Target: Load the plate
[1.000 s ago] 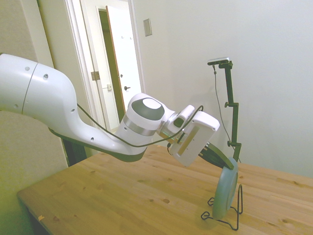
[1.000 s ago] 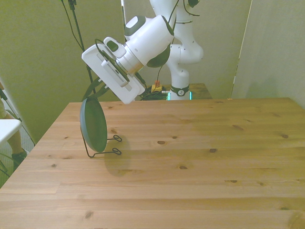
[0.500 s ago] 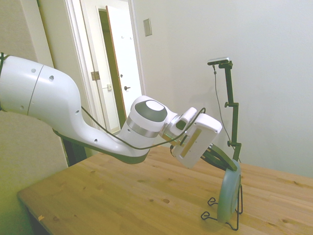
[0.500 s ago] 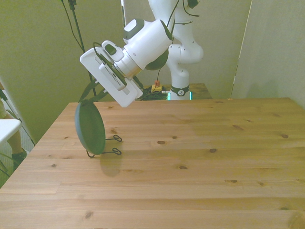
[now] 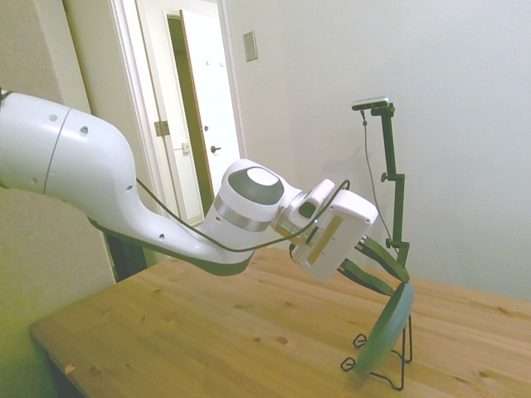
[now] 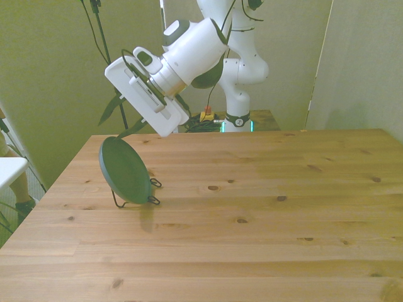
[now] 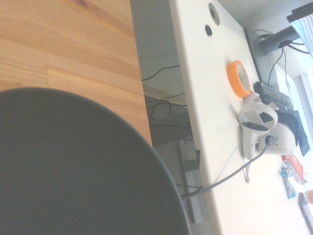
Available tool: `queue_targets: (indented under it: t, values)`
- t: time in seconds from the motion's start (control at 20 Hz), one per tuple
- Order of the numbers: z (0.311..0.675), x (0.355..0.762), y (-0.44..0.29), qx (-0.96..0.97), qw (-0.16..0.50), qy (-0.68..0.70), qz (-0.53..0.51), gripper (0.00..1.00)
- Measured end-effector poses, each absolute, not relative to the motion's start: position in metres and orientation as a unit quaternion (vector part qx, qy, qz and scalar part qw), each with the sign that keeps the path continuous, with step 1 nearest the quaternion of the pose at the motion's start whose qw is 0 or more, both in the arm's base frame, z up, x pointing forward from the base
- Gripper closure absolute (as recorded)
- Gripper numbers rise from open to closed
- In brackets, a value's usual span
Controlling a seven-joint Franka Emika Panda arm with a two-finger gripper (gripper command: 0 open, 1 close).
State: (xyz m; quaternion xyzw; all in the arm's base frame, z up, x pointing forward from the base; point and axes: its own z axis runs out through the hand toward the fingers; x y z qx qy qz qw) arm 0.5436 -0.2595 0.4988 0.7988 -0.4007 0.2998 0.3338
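The dark grey-green plate [image 5: 384,329] [image 6: 124,171] stands on edge in the thin black wire stand [image 5: 392,371] [image 6: 150,192] near the table's corner. It leans over, and its hollow face shows in the front view. My gripper [image 5: 401,280] [image 6: 111,128] hovers just above the plate's top rim, open, with its two dark fingers [image 5: 377,253] spread on either side of the rim. I cannot tell whether the lower finger still touches the rim. In the wrist view the plate [image 7: 73,166] fills the near part of the picture.
The wooden table [image 6: 252,214] stretches wide toward the front view's right. Its side edge [image 7: 139,88] runs close by the plate. Beyond that edge stands a white desk [image 7: 205,122] with an orange tape roll [image 7: 238,78] and small devices.
The fingers have spread apart and let go of the plate's rim. The plate has tipped from nearly upright to a slanted lean in the wire stand.
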Motion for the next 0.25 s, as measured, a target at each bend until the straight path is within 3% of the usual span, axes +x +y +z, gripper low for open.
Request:
queue_targets:
  t: [0.25]
  values:
    - [0.572,0.506,-0.202,0.854,0.205,-0.394,0.272,0.0]
